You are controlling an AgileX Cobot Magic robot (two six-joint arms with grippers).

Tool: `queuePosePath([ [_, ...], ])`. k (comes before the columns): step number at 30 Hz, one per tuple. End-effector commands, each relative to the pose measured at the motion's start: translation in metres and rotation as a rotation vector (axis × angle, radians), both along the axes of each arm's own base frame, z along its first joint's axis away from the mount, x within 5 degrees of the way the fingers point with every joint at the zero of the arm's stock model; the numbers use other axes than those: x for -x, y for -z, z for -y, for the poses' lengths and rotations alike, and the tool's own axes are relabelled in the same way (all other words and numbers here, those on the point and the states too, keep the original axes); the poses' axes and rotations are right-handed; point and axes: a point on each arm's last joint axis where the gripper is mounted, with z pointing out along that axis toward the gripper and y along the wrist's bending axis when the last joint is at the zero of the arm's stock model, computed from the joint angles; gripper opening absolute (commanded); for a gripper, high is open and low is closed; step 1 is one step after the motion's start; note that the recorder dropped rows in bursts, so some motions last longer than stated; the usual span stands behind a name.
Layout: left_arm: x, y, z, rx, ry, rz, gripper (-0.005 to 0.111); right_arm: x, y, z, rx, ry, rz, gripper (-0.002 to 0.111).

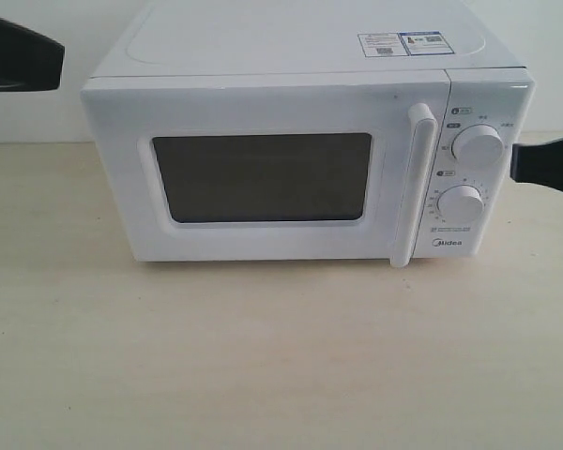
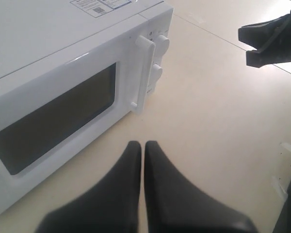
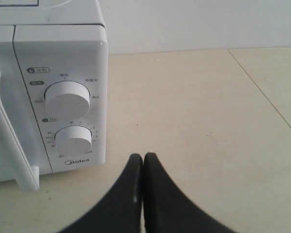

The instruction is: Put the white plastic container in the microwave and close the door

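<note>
The microwave (image 1: 300, 141) stands on the pale surface (image 1: 263, 356) with its front towards the exterior camera. Its door (image 1: 263, 178) is shut flush against the body, and nothing can be made out through the dark window (image 1: 261, 176). The vertical white handle (image 1: 413, 183) runs down the door's right edge, just beside the panel with the two round dials (image 1: 477, 145), one above the other. Two stickers (image 1: 401, 43) lie on the top near the front right corner. The left claw (image 2: 144, 144) hangs above the surface in front of the door, apart from it, its black fingers (image 2: 126, 189) pressed together so that only a thin seam shows between them. The right claw (image 3: 143, 156) is likewise pressed together and holds nothing; it hangs near the dial panel, on the microwave's right side, without touching it. In the exterior view a dark part of the left arm (image 1: 19, 56) shows at the upper left edge, and a dark part of the right arm (image 1: 549, 164) at the right edge, level with the dials.
</note>
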Motion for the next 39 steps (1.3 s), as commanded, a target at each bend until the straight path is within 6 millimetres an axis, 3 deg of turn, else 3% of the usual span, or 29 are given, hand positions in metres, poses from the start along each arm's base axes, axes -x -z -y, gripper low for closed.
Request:
queuePosePath([
  [1, 0.003, -0.003, 0.000, 0.020, 0.001, 0.004, 0.004, 0.001, 0.000, 0.003, 0.013, 0.009, 0.004, 0.000],
  [7, 0.031, -0.021, -0.016, 0.057, -0.028, 0.121, 0.004, 0.001, 0.000, 0.003, 0.013, 0.009, 0.004, 0.000],
  [10, 0.062, -0.034, -0.041, -0.061, -0.097, 0.365, 0.004, 0.001, 0.000, 0.003, 0.010, 0.010, 0.005, 0.000],
  [13, 0.095, -0.043, -0.070, -0.069, -0.344, 0.494, 0.004, 0.001, 0.000, 0.003, 0.010, 0.010, 0.005, 0.000],
  [17, 0.131, -0.036, -0.104, 0.055, -0.795, 0.496, 0.004, 0.001, 0.000, 0.003, 0.010, 0.010, 0.005, 0.000],
  [20, 0.147, -0.014, -0.119, 0.132, -1.031, 0.495, 0.004, 0.001, 0.000, 0.003, 0.010, 0.010, 0.005, 0.000],
  [22, 0.151, 0.005, -0.119, 0.190, -1.074, 0.504, 0.004, 0.001, 0.000, 0.003, 0.005, 0.013, 0.006, 0.000],
  [26, 0.126, 0.069, -0.107, 0.331, -0.949, 0.563, 0.004, 0.001, 0.000, 0.003, 0.005, 0.013, 0.006, 0.000],
  [30, 0.105, 0.122, -0.103, 0.406, -0.917, 0.551, 0.004, 0.001, 0.000, 0.003, 0.005, 0.013, 0.006, 0.000],
  [31, 0.097, 0.144, -0.103, 0.400, -0.919, 0.519, 0.004, 0.001, 0.000, 0.003, 0.005, 0.013, 0.006, 0.000],
  [36, 0.087, 0.187, -0.103, 0.324, -0.926, 0.472, 0.004, 0.001, 0.000, 0.003, 0.005, 0.013, 0.006, 0.000],
  [39, 0.087, 0.188, -0.103, 0.428, -0.943, 0.429, 0.004, 0.001, 0.000, 0.003, 0.005, 0.013, 0.006, 0.000],
])
